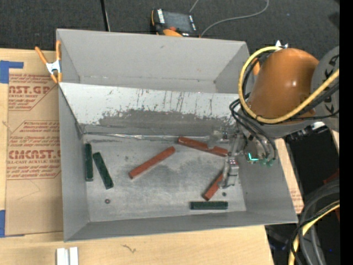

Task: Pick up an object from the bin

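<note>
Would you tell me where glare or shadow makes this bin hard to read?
Camera view: light falls soft and even on the bin, with no strong glare on its floor. The orange cover shows a mild sheen. The gripper darkens the right corner a little, and there it partly hides the red stick below it.

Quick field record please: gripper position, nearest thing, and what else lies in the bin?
gripper: right side of bin, over short red-brown stick
nearby: dark green stick at front wall; long red-brown stick toward back wall
middle: slanted red-brown stick
left: two dark green sticks, side by side
</note>
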Tool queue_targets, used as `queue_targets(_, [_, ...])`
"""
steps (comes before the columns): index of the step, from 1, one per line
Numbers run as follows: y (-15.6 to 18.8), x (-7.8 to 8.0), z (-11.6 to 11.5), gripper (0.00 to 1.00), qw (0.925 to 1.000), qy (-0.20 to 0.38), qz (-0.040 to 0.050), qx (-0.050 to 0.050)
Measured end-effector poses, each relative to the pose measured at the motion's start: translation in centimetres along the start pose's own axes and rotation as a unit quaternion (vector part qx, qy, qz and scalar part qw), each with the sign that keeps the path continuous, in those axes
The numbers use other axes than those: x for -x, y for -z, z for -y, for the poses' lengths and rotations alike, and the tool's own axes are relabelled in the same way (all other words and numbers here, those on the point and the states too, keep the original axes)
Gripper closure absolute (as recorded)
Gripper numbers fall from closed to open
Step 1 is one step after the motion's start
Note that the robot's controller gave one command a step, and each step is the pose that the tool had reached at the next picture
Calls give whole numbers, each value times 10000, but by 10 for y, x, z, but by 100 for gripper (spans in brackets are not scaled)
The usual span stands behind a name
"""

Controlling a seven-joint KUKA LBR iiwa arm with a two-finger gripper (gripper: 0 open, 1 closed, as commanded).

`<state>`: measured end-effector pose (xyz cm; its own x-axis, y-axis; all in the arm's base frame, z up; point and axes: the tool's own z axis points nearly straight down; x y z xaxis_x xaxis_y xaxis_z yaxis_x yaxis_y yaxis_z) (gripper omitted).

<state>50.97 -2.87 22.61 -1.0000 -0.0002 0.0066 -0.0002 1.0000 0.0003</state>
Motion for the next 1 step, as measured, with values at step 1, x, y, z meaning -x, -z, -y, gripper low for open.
queue_targets(1, [-160,8,33,0,9965,833,-4,1])
